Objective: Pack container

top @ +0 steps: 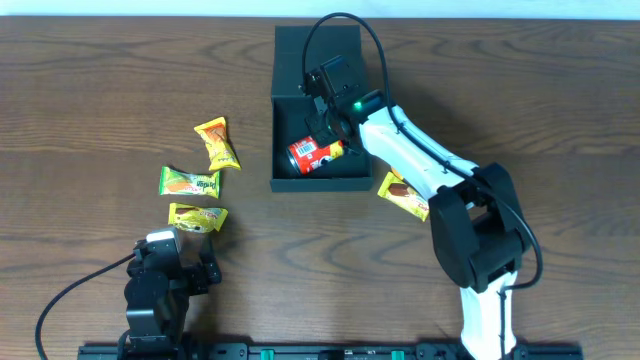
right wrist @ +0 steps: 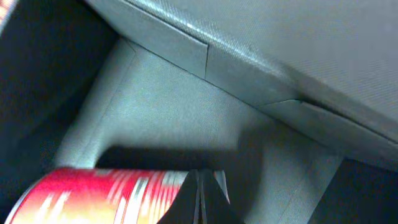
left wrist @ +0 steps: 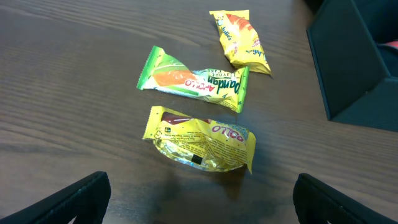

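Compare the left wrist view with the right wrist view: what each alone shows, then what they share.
Left wrist only: green pandan packet, yellow Apollo packet and a third yellow packet on the table, before the open left claw. Right wrist only: the red can beside the shut right claw. Both: the container, outside versus inside.

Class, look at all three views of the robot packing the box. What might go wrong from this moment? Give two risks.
1. The right end effector sits deep in the container, right beside the red can. Pulling out, it may nudge the can or snag a wall.
2. The open left end effector faces the green packet and the yellow packet, which lie close together. A wide grasp might drag both.
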`<state>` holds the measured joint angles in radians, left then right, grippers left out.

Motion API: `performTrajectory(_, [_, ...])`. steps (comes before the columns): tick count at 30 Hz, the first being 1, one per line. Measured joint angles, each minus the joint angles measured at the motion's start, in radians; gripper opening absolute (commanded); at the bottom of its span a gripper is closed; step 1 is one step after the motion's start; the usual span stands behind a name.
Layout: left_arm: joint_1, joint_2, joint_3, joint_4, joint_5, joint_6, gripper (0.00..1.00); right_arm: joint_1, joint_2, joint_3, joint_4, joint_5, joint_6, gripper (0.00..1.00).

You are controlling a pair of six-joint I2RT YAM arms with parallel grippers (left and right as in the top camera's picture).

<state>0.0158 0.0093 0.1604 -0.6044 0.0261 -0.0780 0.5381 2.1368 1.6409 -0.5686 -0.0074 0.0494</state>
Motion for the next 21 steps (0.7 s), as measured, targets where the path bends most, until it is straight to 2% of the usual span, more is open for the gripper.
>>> performTrajectory(21, [0.000,0.000,0.000,0.000,0.000,0.000,0.95,0.000,0.008,0.021,-0.240,-0.008,0.034,0.01])
